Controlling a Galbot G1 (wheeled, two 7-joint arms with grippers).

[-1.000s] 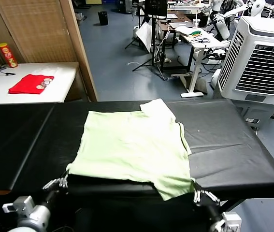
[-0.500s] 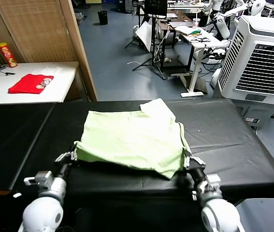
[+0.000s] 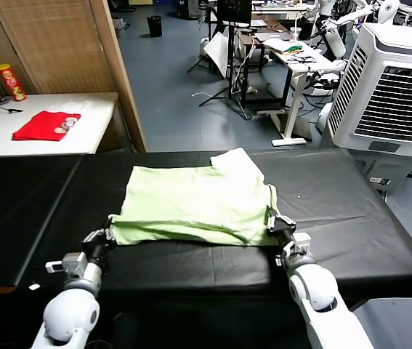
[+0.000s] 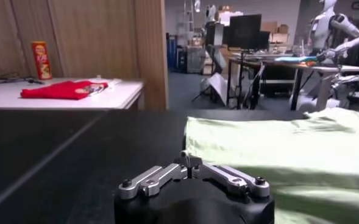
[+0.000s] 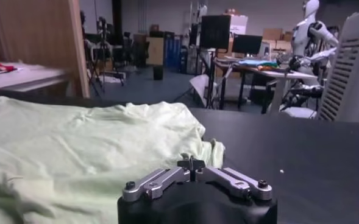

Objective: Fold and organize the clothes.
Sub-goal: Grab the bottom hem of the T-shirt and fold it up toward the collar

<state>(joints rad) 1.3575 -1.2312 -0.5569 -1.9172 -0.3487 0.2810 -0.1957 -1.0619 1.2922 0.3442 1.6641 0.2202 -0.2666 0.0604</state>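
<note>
Both end effectors closed, L (image 3: 108,234) & R (image 3: 272,218), pinching T-shirt (image 3: 191,203) near side

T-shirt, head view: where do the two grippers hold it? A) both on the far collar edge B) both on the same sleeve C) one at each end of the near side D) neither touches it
C: the left gripper and right gripper are each shut on one end of the pale green T-shirt's near side, which is lifted off the black table.

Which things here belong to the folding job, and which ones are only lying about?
Belonging to the job:
- light-green T-shirt
- left pincer, shut on its hem corner
- right pincer, shut on its near sleeve

Just lying about:
- red cloth
- snack can
- air cooler
</note>
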